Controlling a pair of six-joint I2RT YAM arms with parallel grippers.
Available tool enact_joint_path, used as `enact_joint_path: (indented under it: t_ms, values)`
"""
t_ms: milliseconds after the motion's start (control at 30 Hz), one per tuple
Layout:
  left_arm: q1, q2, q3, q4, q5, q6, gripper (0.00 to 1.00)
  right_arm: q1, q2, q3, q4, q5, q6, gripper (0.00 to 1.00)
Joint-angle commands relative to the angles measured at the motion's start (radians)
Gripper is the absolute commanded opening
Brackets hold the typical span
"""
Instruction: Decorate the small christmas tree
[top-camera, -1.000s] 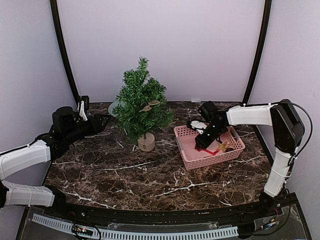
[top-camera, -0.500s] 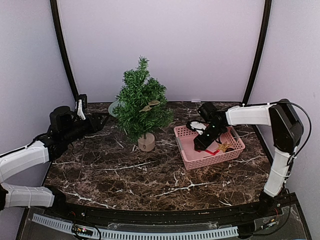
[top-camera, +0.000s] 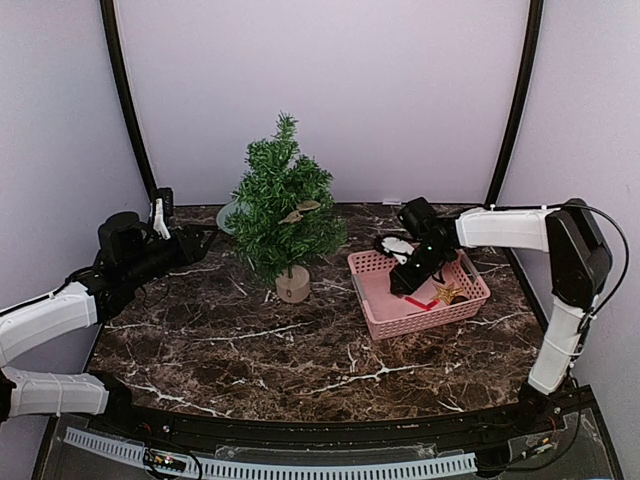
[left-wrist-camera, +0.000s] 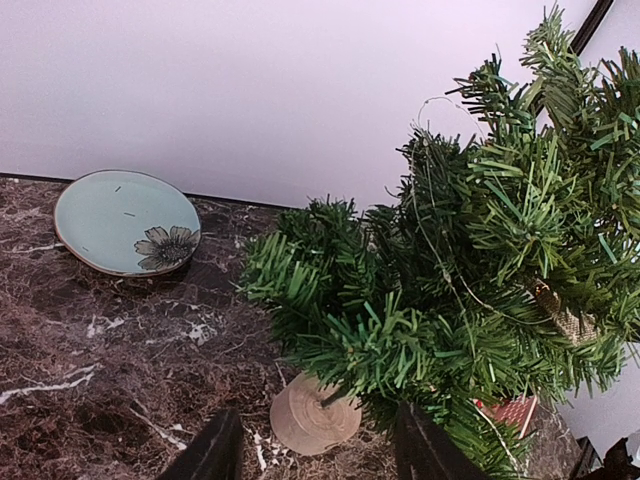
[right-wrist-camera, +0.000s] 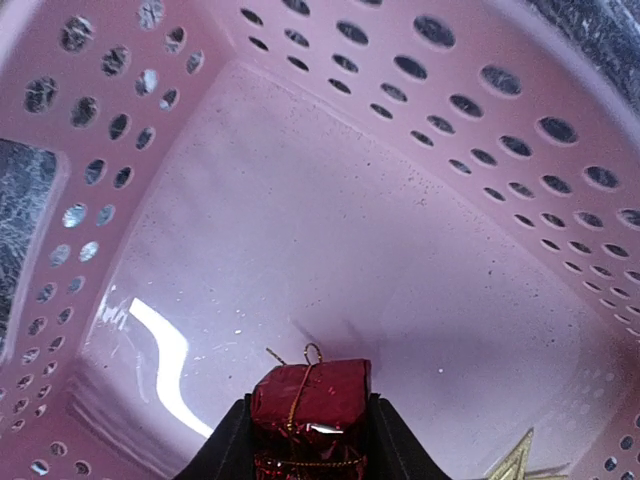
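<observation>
The red gift box (right-wrist-camera: 310, 405) between the fingers of the right hand (right-wrist-camera: 308, 445) was cut off at the bottom edge, and so was the gold star (right-wrist-camera: 520, 462). From above, the small christmas tree (top-camera: 283, 212) hid most of the plate (top-camera: 227, 214) behind it

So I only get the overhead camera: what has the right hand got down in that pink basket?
Observer: Its wrist camera shows a small red gift box tied with gold string, snug between the fingers of the right hand.
Visitor: And that pale thing behind the tree?
Observer: From the left wrist camera, it's a pale blue plate with a flower painted near its rim.
</observation>
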Motion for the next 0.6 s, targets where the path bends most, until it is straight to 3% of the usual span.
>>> enact_joint_path:
  t_ms: [0, 133, 300, 567]
  values:
    - [0.005, -0.020, -0.009, 0.010, -0.004, 0.008, 0.53, 0.000, -0.140, 0.039, 0.014, -0.038, 0.032, 0.36]
    - [0.005, -0.015, -0.009, 0.014, 0.000, 0.007, 0.53, 0.000, -0.234, 0.091, 0.041, -0.066, 0.051, 0.36]
    - [0.005, -0.016, -0.009, 0.017, -0.001, 0.002, 0.53, -0.004, -0.326, 0.193, 0.191, -0.125, 0.098, 0.35]
    - [0.005, -0.022, -0.009, 0.021, 0.001, 0.005, 0.53, -0.008, -0.233, 0.403, 0.334, -0.323, 0.193, 0.35]
